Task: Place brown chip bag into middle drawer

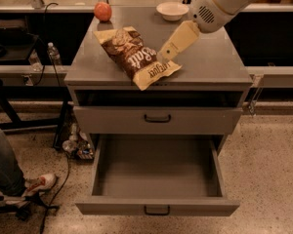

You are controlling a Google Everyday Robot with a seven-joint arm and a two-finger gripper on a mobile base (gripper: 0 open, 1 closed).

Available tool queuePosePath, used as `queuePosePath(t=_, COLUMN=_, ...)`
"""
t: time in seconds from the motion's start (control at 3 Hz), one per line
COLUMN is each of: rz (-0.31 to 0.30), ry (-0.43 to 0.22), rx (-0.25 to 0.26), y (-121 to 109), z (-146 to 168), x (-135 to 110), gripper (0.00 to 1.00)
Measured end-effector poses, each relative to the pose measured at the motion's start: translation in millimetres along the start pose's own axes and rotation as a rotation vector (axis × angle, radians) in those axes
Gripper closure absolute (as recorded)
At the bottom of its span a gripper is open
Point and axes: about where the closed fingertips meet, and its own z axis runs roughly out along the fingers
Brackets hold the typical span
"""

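The brown chip bag (133, 55) lies flat on the left half of the grey cabinet top (210, 57), its cream end near the front edge. My gripper (164, 55) comes in from the upper right on a cream arm. Its tip is well above the right edge of the bag. The middle drawer (156, 207) is pulled open below, with a low front panel and a small black handle. Its inside shows nothing in it.
An orange round fruit (102, 11) and a white bowl (172, 10) sit at the back of the cabinet top. A shut drawer with a taller front (157, 119) is above the open one. A person's leg and shoe (19, 182) are at lower left, cables and a bottle (52, 53) at left.
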Motion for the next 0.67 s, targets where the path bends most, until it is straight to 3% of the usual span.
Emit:
queuePosePath(t=0.33, rz=0.0, ry=0.0, rx=0.0, y=0.0, z=0.0, x=0.0, gripper=0.0)
queuePosePath(t=0.67, rz=-0.034, ry=0.052, rx=0.002, y=9.4, z=40.4, x=-3.7, gripper=0.0)
